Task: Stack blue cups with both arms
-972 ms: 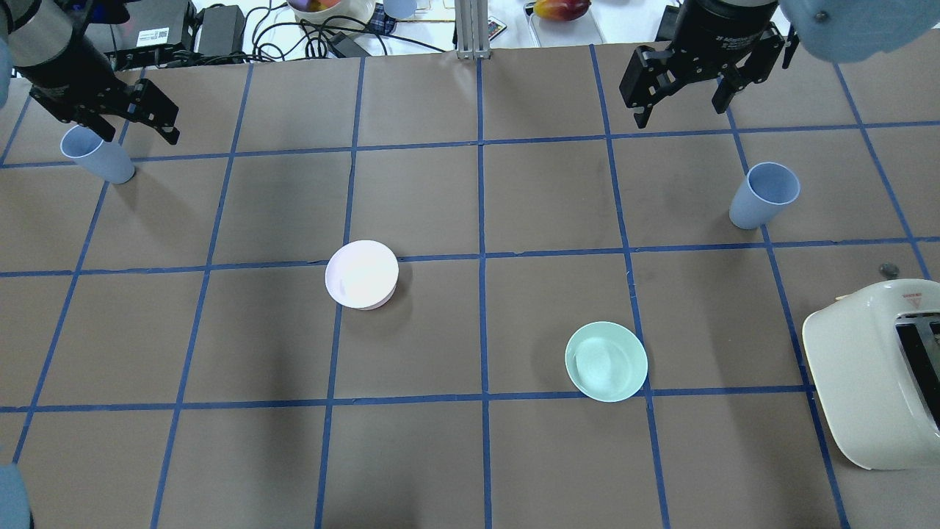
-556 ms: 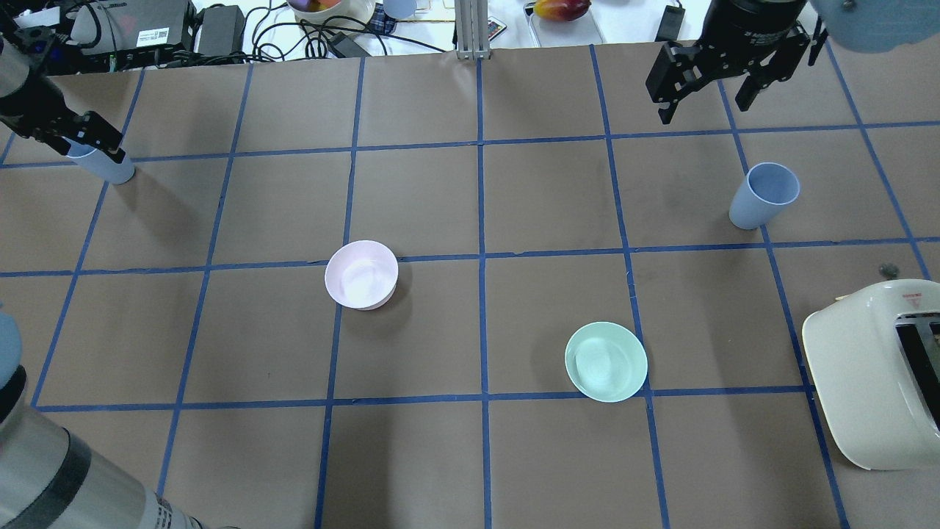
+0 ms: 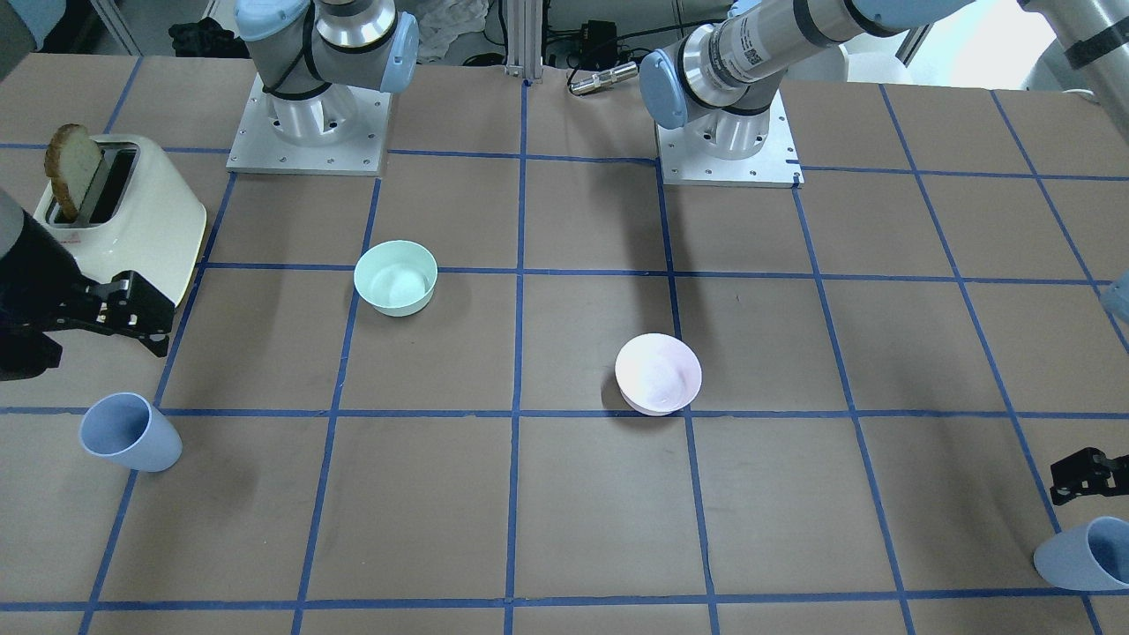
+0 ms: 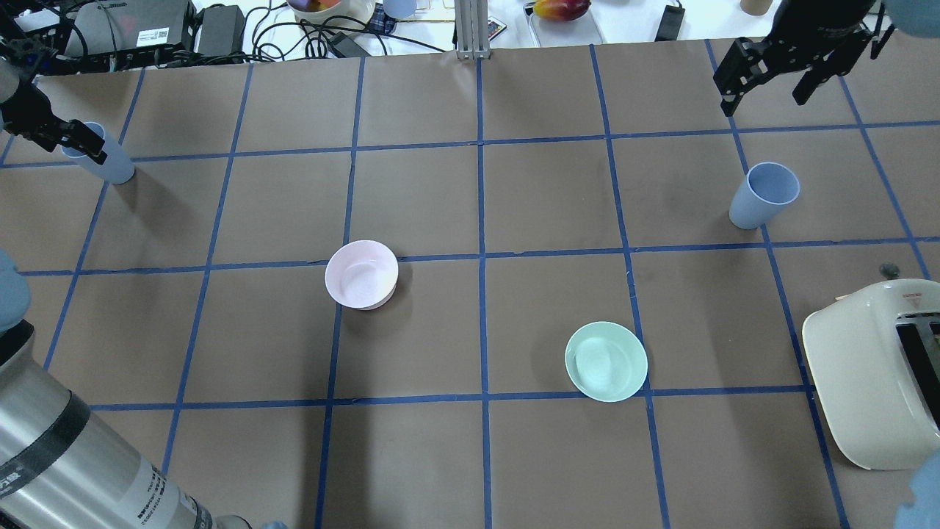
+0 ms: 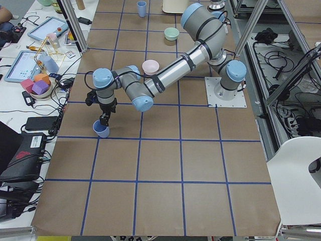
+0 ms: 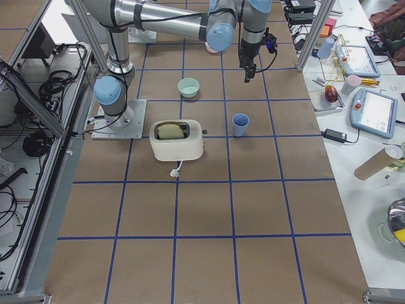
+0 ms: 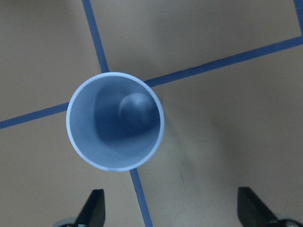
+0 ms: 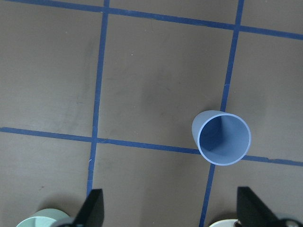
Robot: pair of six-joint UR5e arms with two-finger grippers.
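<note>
A brown paper-covered tabletop [image 4: 470, 455] gridded with blue tape fills a robot lab, with black cables [image 4: 294, 33] strewn along its far edge. Nearest the robot's bases sit a shallow mint-green plastic bowl [image 4: 606, 361] and a cream toaster [image 3: 132, 229] with a slice of bread [image 3: 72, 172] standing in its slot. A pale pink plastic bowl [image 4: 361, 274] lies a little farther out.

Beyond them, well apart at opposite ends of the far row, stand two tapered, handleless, matte periwinkle-blue plastic tumblers. The left tumbler [image 7: 115, 127] sits on a crossing of tape lines, the right tumbler [image 4: 760, 195] just beside a tape line. Each looks light, stiff and thin-walled, and easy to tip with a careless finger. The matte skin should give fair grip, though the taper could let a cup slide through a loose pinch. The likeliest hold is across the upper wall, just under the rim. Both are upright, mouths up, empty, plain and unmarked, wider at the rim than at the base.

The black two-finger left hand [image 7: 173, 210] hangs just over the left tumbler, fingers spread wide, gripping nothing. The right hand [image 4: 764, 95] hovers high above the table, beside the right tumbler, likewise spread and empty.
</note>
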